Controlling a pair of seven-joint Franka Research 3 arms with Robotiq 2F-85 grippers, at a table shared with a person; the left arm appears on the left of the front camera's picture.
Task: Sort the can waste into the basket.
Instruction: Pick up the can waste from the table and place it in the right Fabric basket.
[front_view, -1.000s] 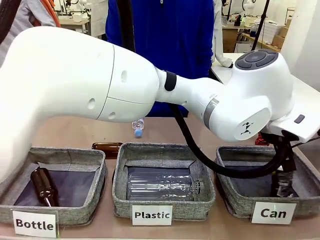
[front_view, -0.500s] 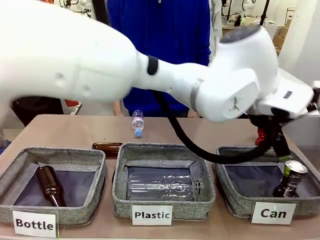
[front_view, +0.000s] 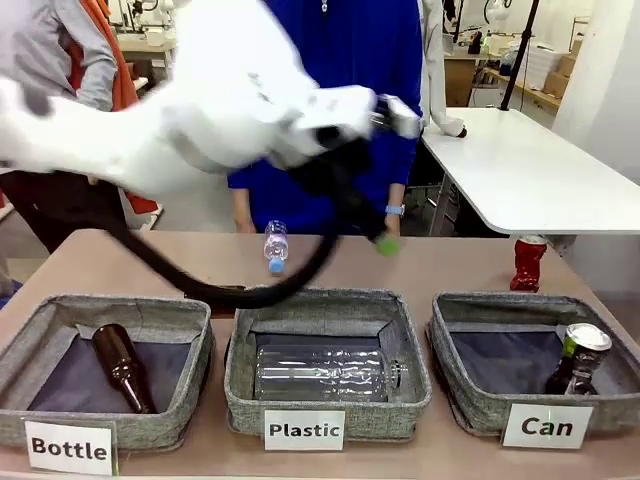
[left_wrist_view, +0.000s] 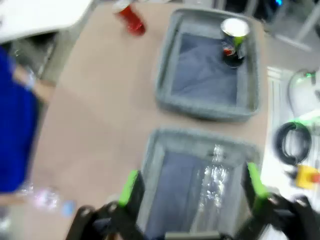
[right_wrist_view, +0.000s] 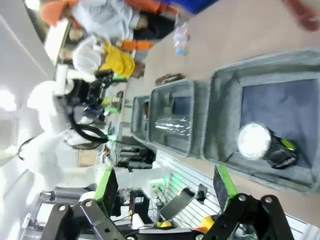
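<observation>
The dark can with a silver top (front_view: 578, 360) leans in the right end of the grey "Can" basket (front_view: 468, 402). It also shows as the dark can (left_wrist_view: 232, 42) in the Can basket (left_wrist_view: 165, 87), and as the dark can (right_wrist_view: 264, 145) inside that basket (right_wrist_view: 212, 127). The dented red can (front_view: 526, 262) stands on the table behind the basket, the same red can (left_wrist_view: 131, 21) as in the left wrist view. My left gripper (front_view: 378, 236), blurred, hangs above the table's middle; that gripper (left_wrist_view: 192, 184) is open and empty. My right gripper (right_wrist_view: 165, 186) is open and empty, off to the right of the Can basket.
The "Plastic" basket (front_view: 240, 395) holds a clear plastic bottle (front_view: 325, 372). The "Bottle" basket (front_view: 195, 350) holds a brown glass bottle (front_view: 122, 365). A small water bottle (front_view: 276, 246) and another brown bottle (front_view: 212, 293) lie behind the baskets. A person in blue (front_view: 330, 40) stands at the far side.
My left gripper let go of the dark can in the Can basket, then swung up and left to above the table's middle. The can stays in the basket.
</observation>
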